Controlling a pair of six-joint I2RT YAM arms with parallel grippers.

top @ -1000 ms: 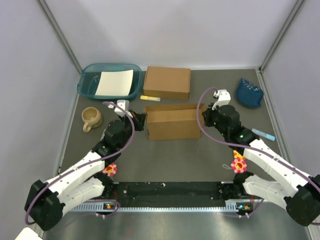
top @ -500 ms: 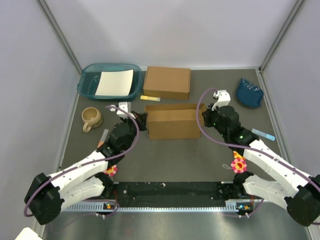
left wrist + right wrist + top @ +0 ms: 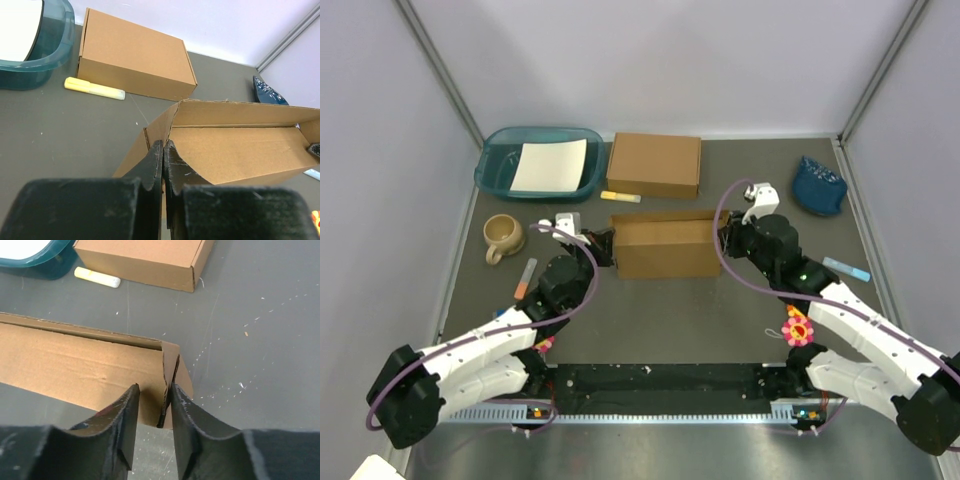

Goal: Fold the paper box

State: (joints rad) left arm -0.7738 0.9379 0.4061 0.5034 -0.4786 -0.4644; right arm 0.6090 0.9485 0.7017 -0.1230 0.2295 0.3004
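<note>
The paper box (image 3: pixel 665 250) is a brown cardboard box standing open in the middle of the table, its inside facing the left wrist view (image 3: pixel 235 150). My left gripper (image 3: pixel 603 247) is at its left end, and in the wrist view its jaws (image 3: pixel 163 145) are pressed together on the thin left end wall. My right gripper (image 3: pixel 723 240) is at the right end. Its fingers (image 3: pixel 153 390) stand slightly apart around the upright right end flap (image 3: pixel 169 375), which lies against the right finger, with a gap to the left finger.
A closed twin brown box (image 3: pixel 654 164) sits behind, with a yellow marker (image 3: pixel 620 196) in front of it. A teal tray (image 3: pixel 498 172) holding a white sheet is back left. A mug (image 3: pixel 503 236) and an orange-tipped pen (image 3: pixel 525 276) lie left. A blue object (image 3: pixel 818 185) and a pale blue pen (image 3: pixel 846 268) lie right.
My right gripper's jaws have parted from the right end flap. My left arm has shifted, uncovering the orange-tipped pen, while its jaws stay shut on the left end wall.
</note>
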